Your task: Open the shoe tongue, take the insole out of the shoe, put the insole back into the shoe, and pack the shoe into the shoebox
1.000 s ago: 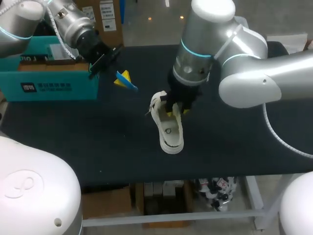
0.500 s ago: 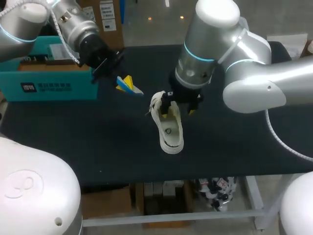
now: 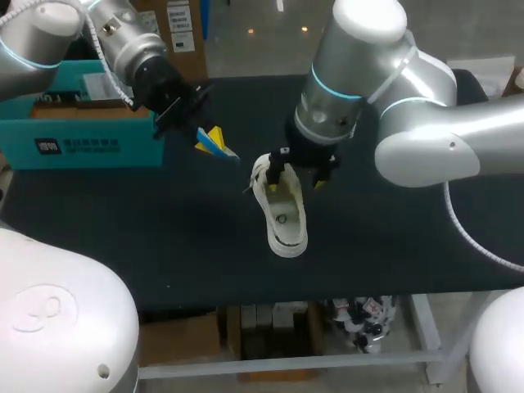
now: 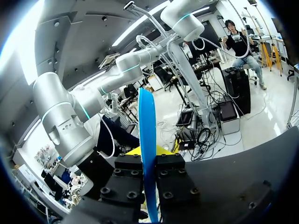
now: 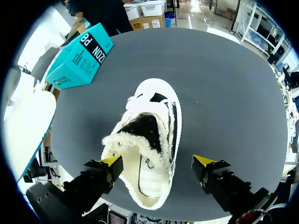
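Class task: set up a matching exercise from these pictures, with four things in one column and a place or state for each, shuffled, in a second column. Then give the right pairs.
1 insole
2 shoe
3 shoebox
4 right end effector

A teal, at the left end of the table
B open, above the shoe
C gripped in the left end effector
D white, lying on the table

Pairs: 1-C, 2-D, 3-A, 4-B

I see 1 white, fleece-lined shoe (image 3: 281, 214) standing on its sole. Blue insole (image 3: 214, 142) is aloft, between it and the teal shoebox (image 3: 82, 135).
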Motion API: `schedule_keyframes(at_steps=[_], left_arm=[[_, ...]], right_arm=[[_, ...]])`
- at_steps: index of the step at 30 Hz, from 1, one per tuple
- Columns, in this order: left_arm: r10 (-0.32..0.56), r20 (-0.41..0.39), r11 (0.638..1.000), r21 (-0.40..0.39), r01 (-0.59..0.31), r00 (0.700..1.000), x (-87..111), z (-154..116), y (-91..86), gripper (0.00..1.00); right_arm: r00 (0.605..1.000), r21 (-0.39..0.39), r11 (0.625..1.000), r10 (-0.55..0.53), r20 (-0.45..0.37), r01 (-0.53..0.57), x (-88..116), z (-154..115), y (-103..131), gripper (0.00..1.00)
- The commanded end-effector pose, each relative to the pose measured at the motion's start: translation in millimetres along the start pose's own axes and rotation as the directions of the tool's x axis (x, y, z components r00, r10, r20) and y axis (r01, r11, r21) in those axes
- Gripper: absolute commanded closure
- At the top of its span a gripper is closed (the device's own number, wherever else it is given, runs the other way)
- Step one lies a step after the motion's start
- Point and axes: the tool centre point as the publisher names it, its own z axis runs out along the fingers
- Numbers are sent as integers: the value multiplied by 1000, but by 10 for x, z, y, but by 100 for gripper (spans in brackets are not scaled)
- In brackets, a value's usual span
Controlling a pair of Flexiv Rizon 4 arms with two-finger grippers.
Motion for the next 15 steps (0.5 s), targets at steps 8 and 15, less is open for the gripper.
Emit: schedule_keyframes(at_steps=[8,15], left_arm=[[0,5,1000,-2,0,1000,4,15,-4,100],[0,5,1000,-2,0,1000,4,15,-4,100]], right_arm=[[923,145,932,353,-153,-332,-222,-373,-138,0],[833,251,876,474,-286,-412,-139,-528,-231,0]])
